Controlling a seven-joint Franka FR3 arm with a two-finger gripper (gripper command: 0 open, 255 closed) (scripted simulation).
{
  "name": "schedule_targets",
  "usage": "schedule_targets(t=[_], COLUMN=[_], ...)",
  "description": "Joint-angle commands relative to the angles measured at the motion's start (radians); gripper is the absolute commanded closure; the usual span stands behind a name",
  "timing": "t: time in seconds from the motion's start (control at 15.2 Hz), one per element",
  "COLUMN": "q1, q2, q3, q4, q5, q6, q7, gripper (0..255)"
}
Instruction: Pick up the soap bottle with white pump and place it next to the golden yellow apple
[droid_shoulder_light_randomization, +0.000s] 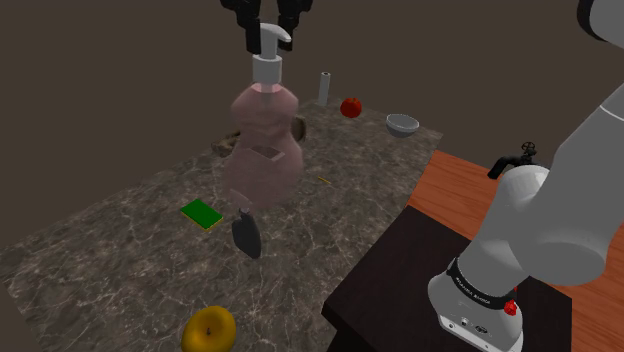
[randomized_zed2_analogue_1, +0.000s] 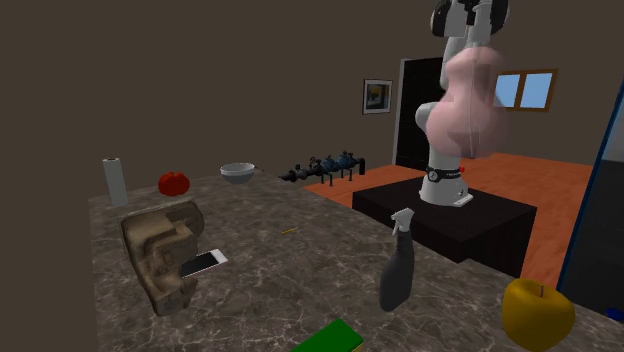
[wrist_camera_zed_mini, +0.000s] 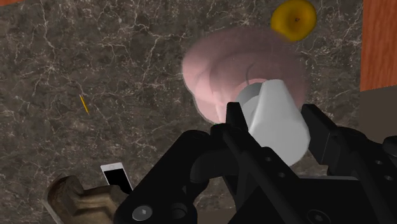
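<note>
A translucent pink soap bottle (droid_shoulder_light_randomization: 263, 145) with a white pump (droid_shoulder_light_randomization: 270, 52) hangs high above the marble table, upright. My black gripper (droid_shoulder_light_randomization: 268, 28) is shut on the pump head. In the second exterior view the bottle (randomized_zed2_analogue_1: 470, 100) hangs below the gripper (randomized_zed2_analogue_1: 470, 18), in front of the arm. In the wrist view the gripper (wrist_camera_zed_mini: 275, 137) clasps the white pump (wrist_camera_zed_mini: 273, 118), with the pink body (wrist_camera_zed_mini: 238, 76) below it. The golden yellow apple (droid_shoulder_light_randomization: 210, 330) lies near the table's front edge, also seen as apple (randomized_zed2_analogue_1: 538, 310) and apple (wrist_camera_zed_mini: 293, 18), well apart from the bottle.
On the table (droid_shoulder_light_randomization: 120, 230) stand a dark spray bottle (droid_shoulder_light_randomization: 247, 235), a green pad (droid_shoulder_light_randomization: 201, 213), a red tomato-like fruit (droid_shoulder_light_randomization: 350, 107), a grey bowl (droid_shoulder_light_randomization: 402, 124) and a white cylinder (droid_shoulder_light_randomization: 324, 87). A brown holder with a phone (randomized_zed2_analogue_1: 165, 255) sits nearby. The dark stand (droid_shoulder_light_randomization: 400, 270) borders the table.
</note>
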Motion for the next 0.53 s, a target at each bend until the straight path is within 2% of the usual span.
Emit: schedule_targets(t=[0.0, 0.46], q1=[0.007, 0.004], q2=[-0.014, -0.067], q3=[0.008, 0.001], q4=[-0.029, -0.189], q5=[0.005, 0.019], q6=[0.017, 0.125], q7=[0.016, 0.003], gripper=[255, 255])
